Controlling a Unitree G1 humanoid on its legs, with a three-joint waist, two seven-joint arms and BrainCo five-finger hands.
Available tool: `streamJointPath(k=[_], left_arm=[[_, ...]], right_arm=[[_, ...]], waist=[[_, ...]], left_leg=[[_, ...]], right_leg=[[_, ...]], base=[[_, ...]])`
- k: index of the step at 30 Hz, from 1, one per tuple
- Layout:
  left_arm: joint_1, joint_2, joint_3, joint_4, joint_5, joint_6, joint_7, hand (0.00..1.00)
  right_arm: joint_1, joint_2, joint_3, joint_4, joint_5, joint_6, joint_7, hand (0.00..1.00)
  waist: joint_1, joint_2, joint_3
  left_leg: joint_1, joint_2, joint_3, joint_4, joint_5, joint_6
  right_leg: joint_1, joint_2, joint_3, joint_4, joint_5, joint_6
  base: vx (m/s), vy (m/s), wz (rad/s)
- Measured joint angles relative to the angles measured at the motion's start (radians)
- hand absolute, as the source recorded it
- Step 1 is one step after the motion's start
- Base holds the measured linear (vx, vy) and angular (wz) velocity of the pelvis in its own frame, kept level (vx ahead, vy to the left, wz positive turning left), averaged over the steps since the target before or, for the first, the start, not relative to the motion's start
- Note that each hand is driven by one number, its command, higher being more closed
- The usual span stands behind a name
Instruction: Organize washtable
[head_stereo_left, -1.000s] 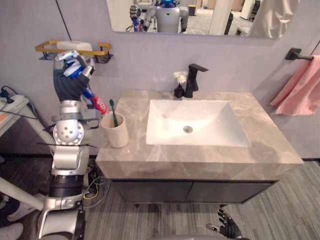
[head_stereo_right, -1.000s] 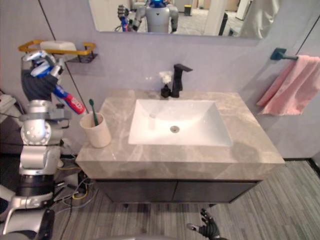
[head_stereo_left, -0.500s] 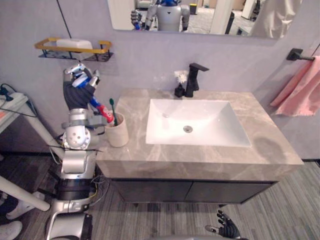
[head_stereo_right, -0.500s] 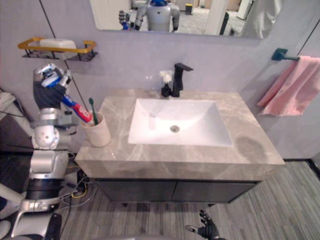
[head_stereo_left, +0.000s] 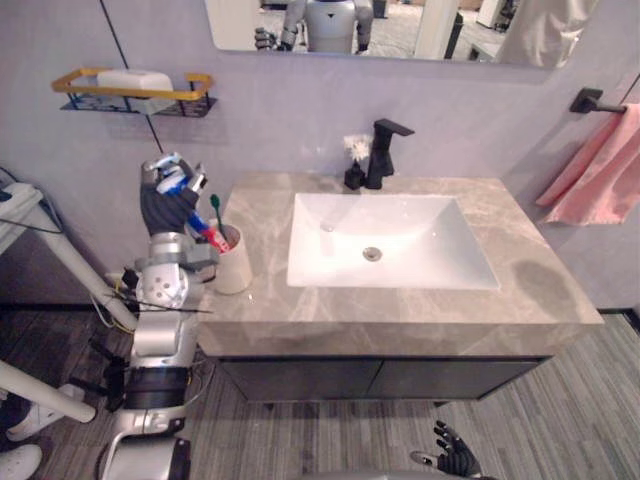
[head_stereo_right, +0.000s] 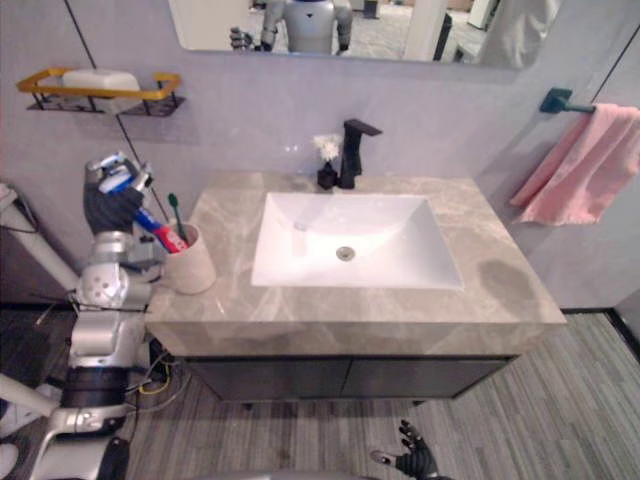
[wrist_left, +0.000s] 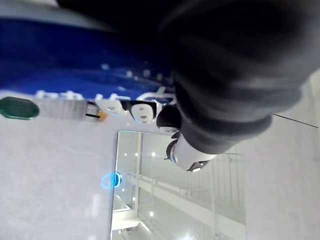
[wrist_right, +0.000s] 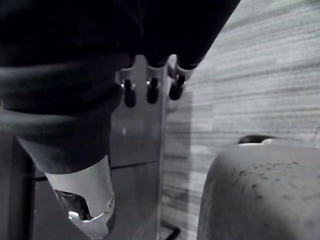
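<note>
My left hand (head_stereo_left: 165, 203) is at the counter's left end, shut on a blue and red toothpaste tube (head_stereo_right: 150, 224). The tube slants down to the right, and its red end reaches the mouth of a beige cup (head_stereo_left: 234, 268). A green toothbrush (head_stereo_left: 214, 207) stands upright in that cup. The left wrist view has the blue tube (wrist_left: 75, 45) running across my palm. My right hand (head_stereo_left: 455, 462) hangs low in front of the cabinet, with its fingers (wrist_right: 150, 91) relaxed and holding nothing.
A white sink basin (head_stereo_left: 385, 240) is set in the grey marble counter (head_stereo_left: 400, 318). A black faucet (head_stereo_left: 380, 152) and a small black vase with a white flower (head_stereo_left: 355, 165) stand behind it. On the wall are a gold shelf with soap (head_stereo_left: 130, 85) and a pink towel (head_stereo_left: 600, 170).
My left hand has come down from beside the shelf toward the cup, bringing the tube's red end to the cup's mouth. The camera has shifted a little.
</note>
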Motion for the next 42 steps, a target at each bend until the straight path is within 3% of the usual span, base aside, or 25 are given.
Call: streamJointPath(k=[1,2,23,31,42], left_arm=[[0.0,0.001,0.0,0.011,0.0,0.0,0.0,1.0],[0.001,0.001,0.0,0.029,0.0,0.001,0.001,0.0],[0.015,0.013,0.001,0.055,0.0,0.009,0.001,0.0],[0.003,0.009,-0.004,-0.105,0.01,0.004,0.001,0.0],[-0.025,0.01,-0.002,-0.267,0.017,-0.046,0.002,0.0]], right_arm=[[0.0,0.0,0.0,0.0,0.0,0.0,0.0,0.0],[0.0,0.0,0.0,0.0,0.0,0.0,0.0,0.0],[-0.015,0.001,-0.001,0.008,0.0,-0.002,0.0,0.0],[-0.015,0.001,-0.002,0.008,0.0,-0.002,0.0,0.0],[-0.005,0.002,-0.002,0.008,0.0,-0.002,0.001,0.0]], waist=[[0.0,0.0,0.0],[-0.001,0.001,0.001],[-0.017,0.012,0.011],[-0.017,0.016,0.013],[0.002,0.024,0.012]], left_leg=[[0.0,0.0,0.0,0.0,0.0,0.0],[0.0,0.001,0.002,0.0,0.0,0.0],[-0.001,0.011,0.02,-0.003,0.0,-0.001],[0.004,0.008,0.016,-0.001,-0.001,-0.002],[0.012,0.009,-0.002,0.003,-0.002,-0.003]], right_leg=[[0.0,0.0,0.0,0.0,0.0,0.0],[0.0,0.001,0.0,-0.001,0.0,0.0],[0.026,0.005,0.002,-0.067,0.038,0.004],[0.017,0.002,0.004,-0.033,0.019,0.003],[0.004,0.001,-0.002,0.022,-0.011,-0.002]], base=[[0.0,0.0,0.0],[0.0,0.0,0.0],[-0.01,-0.003,-0.01],[0.0,0.0,0.0],[0.0,-0.004,0.01]])
